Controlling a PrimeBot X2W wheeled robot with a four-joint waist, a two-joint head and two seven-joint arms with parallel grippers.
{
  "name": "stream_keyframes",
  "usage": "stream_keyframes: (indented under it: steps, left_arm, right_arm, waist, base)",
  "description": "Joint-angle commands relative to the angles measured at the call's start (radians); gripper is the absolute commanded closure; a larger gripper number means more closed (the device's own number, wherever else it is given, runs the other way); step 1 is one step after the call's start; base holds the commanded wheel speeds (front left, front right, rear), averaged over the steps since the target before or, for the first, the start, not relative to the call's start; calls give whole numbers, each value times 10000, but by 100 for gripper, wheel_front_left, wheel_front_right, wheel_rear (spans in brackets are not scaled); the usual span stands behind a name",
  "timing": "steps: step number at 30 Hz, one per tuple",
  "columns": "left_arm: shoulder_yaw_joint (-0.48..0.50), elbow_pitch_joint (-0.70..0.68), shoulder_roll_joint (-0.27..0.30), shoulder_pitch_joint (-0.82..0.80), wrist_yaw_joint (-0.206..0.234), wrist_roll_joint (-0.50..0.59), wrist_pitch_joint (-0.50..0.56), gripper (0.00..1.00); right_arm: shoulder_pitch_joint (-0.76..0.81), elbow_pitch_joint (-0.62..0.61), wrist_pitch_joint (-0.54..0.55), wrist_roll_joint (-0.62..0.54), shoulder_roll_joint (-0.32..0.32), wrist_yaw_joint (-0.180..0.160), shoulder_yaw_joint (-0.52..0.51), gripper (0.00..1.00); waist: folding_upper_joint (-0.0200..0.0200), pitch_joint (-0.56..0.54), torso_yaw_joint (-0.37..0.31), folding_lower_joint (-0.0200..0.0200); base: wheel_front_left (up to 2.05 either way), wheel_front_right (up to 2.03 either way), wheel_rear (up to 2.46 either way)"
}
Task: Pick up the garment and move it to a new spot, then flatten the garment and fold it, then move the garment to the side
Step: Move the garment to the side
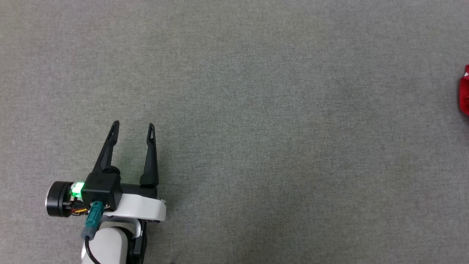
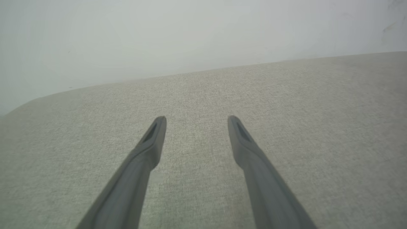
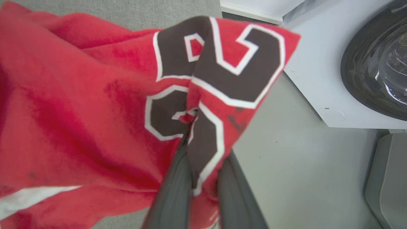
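The grey cloth-covered desk [image 1: 256, 110] spreads under both arms. A white washing machine [image 3: 318, 82] with a dark round door stands beyond. The red T-shirt [image 3: 79, 111], printed with dark white-edged numerals, hangs bunched at the head view's right edge [image 1: 464, 91], pinched between the right gripper's [image 3: 200, 149] closed fingers [image 3: 171, 194]. The left gripper [image 1: 133, 125] hovers over bare cloth, fingers [image 2: 149, 149] spread apart.

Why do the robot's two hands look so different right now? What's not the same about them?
The left gripper has its fingers spread wide; the right gripper has its fingers squeezed close together. The left gripper holds nothing, over the grey cloth surface; the right gripper pinches the red garment. Both have two long dark fingers.
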Motion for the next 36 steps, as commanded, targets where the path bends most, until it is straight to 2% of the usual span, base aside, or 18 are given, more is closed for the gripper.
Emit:
stream_keyframes:
  steps: [1, 2, 3, 11, 17, 22, 26, 29, 36]
  left_arm:
    - [-1, 16, -15, -75, 42, 10, -22, 0]
    - [6, 33, -25, -46, 61, 1, -22, 0]
    - [8, 57, -30, -6, 68, -8, -22, 0]
    - [50, 218, -86, 471, 155, -77, -22, 0]
    - [131, 299, -123, 984, 238, -150, -22, 0]
    - [197, 392, -108, 1368, 266, -161, -21, 0]
    - [228, 507, -116, 1658, 227, -230, -20, 0]
    - [253, 563, -81, 1818, 199, -257, -21, 0]
    - [202, 671, -96, 2035, 175, -233, -21, 0]
  right_arm:
    - [-216, 95, -143, -149, 66, -19, -121, 98]
    - [-242, 182, -212, -266, 179, -18, -226, 56]
    - [-216, 291, -200, -356, 317, -18, -293, 0]
    - [120, 168, -860, -1342, 685, -18, -649, 0]
    - [489, -1047, -2636, -2141, 1188, -18, -1354, 0]
    - [1053, -2249, -4093, -2876, 2395, -16, -2562, 0]
    - [1742, -3486, -5011, -3482, 3604, -16, -3094, 0]
    - [2304, -4336, -5500, -3680, 4459, -16, -3218, 0]
    - [3815, -5958, -6129, -3719, 6189, -16, -2824, 0]
  waist:
    - [0, -56, 0, -2]
    - [0, -105, -11, -2]
    - [0, -178, -22, -2]
    - [0, -1187, -37, -2]
    - [0, -1968, 48, -2]
    - [0, -2556, 247, -2]
    - [0, -3062, 471, -2]
    - [0, -3350, 612, -2]
    - [0, -3836, 882, -2]
  base:
    - [0, 0, 0]
    - [0, 0, 0]
    - [0, 0, 0]
    - [0, 0, 0]
    - [0, 0, 0]
    - [0, 0, 0]
    - [0, 0, 0]
    - [0, 0, 0]
    - [0, 0, 0]
